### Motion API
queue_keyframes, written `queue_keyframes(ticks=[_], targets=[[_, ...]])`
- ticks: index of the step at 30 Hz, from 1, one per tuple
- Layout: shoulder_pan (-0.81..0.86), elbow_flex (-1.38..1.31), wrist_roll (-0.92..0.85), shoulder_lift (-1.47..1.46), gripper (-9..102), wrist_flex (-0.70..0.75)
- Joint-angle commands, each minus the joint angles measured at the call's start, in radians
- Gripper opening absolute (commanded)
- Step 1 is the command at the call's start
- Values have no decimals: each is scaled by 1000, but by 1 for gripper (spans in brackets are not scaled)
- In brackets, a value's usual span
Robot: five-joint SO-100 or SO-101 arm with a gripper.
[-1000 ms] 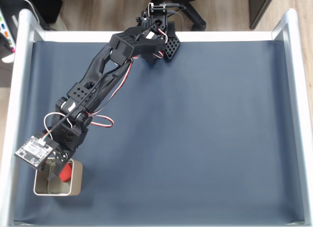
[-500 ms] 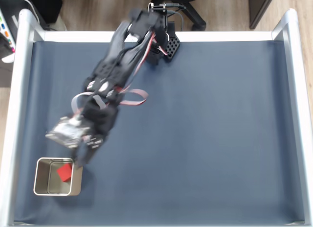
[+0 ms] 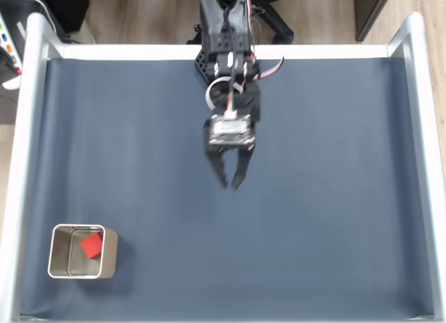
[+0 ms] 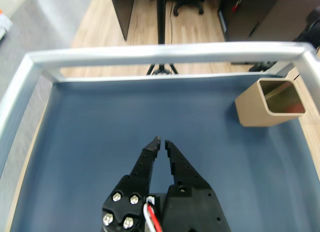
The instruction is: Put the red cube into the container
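Red cube (image 3: 92, 245) sits inside the tin (image 3: 110, 253) at the surface's corner, so job's done; pincer (image 3: 233, 182) empty, nearly closed.

tool (image 3: 231, 183) | moved from container (image 3: 78, 269) to table centre | jaws nearly closed

I can't read any text, label, brand or number from my end. The small board (image 3: 228, 127) on the arm's wrist in the fixed view carries markings too blurred to make out, and the coloured spots on the white object (image 3: 7, 41) at the left edge are illegible too.
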Motion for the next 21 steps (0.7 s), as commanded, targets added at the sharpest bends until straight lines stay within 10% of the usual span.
queue_keyframes(ticks=[1, 21], targets=[[-52, 112, 9, 164, 0, 23], [-23, 680, 12, 698, 0, 186]])
